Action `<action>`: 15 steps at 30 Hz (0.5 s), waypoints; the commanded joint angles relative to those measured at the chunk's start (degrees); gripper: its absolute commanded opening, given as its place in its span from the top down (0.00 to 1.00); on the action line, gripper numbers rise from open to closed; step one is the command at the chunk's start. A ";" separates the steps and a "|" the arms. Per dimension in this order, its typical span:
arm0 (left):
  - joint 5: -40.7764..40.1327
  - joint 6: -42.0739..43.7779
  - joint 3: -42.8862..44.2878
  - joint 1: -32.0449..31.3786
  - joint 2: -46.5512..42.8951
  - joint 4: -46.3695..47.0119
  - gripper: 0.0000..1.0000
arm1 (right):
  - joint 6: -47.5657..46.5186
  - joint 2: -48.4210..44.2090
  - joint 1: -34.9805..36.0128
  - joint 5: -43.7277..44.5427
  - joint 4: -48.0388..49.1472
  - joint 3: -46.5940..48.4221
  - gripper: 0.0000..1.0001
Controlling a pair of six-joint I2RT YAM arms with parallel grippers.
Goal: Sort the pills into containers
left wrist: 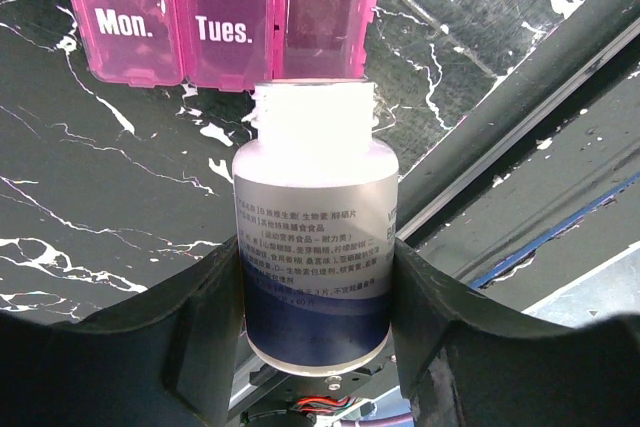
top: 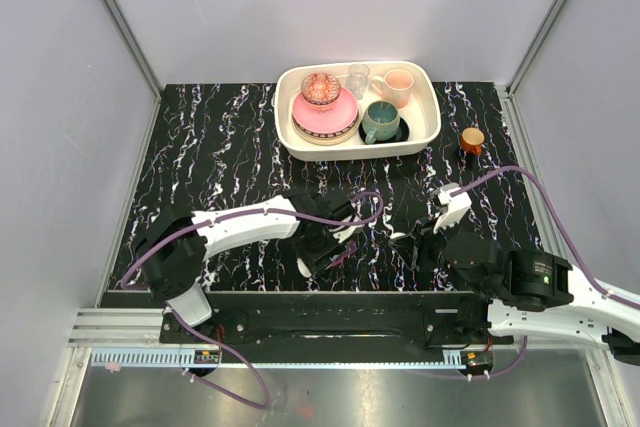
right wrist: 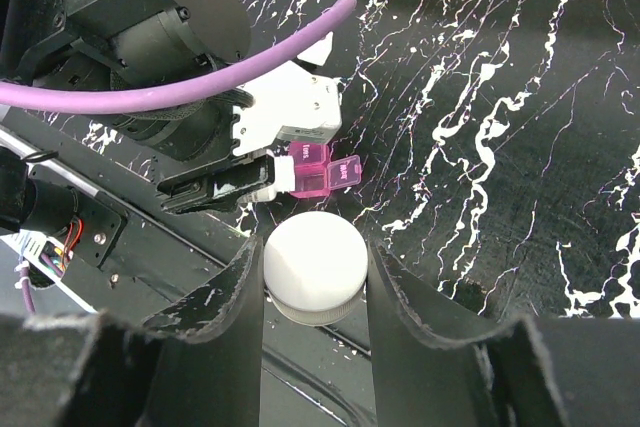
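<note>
Your left fingers are clamping the white bottle, cap off, with its mouth sitting right at the pink box on the table. The Mon. and Tues. lids are lying shut. The third compartment is looking open, but I can't make out any pills. Your right fingers are squeezing the cap. A crockery tray and a jar are sitting at the far edge, with grey walls closing in around.

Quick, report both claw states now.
Left claw: shut on the white bottle, which has its cap off.
Right claw: shut on the white cap.
</note>
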 commanded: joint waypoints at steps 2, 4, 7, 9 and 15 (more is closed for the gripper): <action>0.00 0.97 2.51 0.23 0.05 -1.63 1.00 | 0.80 -0.64 0.08 1.05 0.19 -0.40 1.00; -0.26 1.06 2.78 0.23 0.14 -2.06 1.00 | 0.88 -0.73 0.16 1.13 0.19 -0.40 1.00; -0.44 1.32 3.30 0.32 0.31 -2.50 1.00 | 0.88 -0.73 0.08 0.96 0.28 -0.40 1.00; -0.53 1.50 3.74 0.32 0.49 -2.77 1.00 | 0.97 -0.82 0.08 0.87 0.19 -0.49 1.00; -0.62 2.03 4.62 0.32 1.46 -3.91 1.00 | 1.41 -1.43 0.08 0.52 0.19 -0.84 1.00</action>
